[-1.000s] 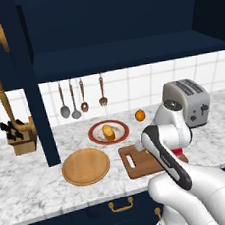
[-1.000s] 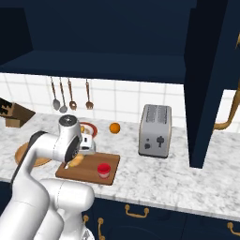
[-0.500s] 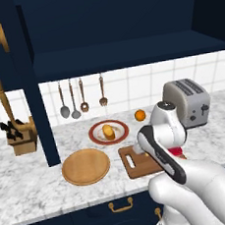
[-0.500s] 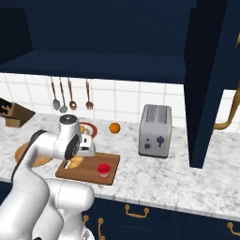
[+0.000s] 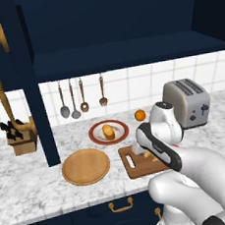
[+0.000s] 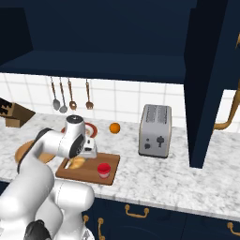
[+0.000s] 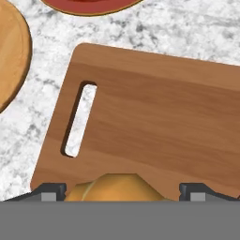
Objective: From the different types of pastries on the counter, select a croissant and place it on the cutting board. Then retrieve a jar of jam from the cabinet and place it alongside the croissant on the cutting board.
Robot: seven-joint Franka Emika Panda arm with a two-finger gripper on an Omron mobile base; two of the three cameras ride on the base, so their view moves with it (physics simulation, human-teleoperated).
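The croissant [image 6: 77, 162] lies on the reddish-brown cutting board [image 6: 87, 172], and the red jar of jam [image 6: 104, 170] stands on the same board just to its right. My gripper [image 6: 87, 155] hangs open right above the croissant. In the hand view the croissant [image 7: 112, 187] sits low between my spread fingertips [image 7: 49, 191] with a gap on both sides, on the cutting board [image 7: 154, 117] with its slot handle. In the left base view the gripper [image 5: 138, 150] is over the cutting board [image 5: 136, 166]. An oblong pastry [image 5: 108, 131] rests on a red-rimmed plate. The navy cabinet [image 5: 110, 30] stands open above the counter [image 5: 54, 190].
A round wooden plate [image 5: 86, 166] lies left of the board. An orange [image 5: 140, 115] and a toaster [image 5: 186, 102] stand behind and to the right. A knife block [image 5: 21, 137] is at the far left, and utensils hang on the tiled wall. The open cabinet door [image 6: 211, 79] hangs at right.
My hand has drifted a little to the left over the board. The croissant has settled slightly lower on the board, and the jam jar has stayed where it was.
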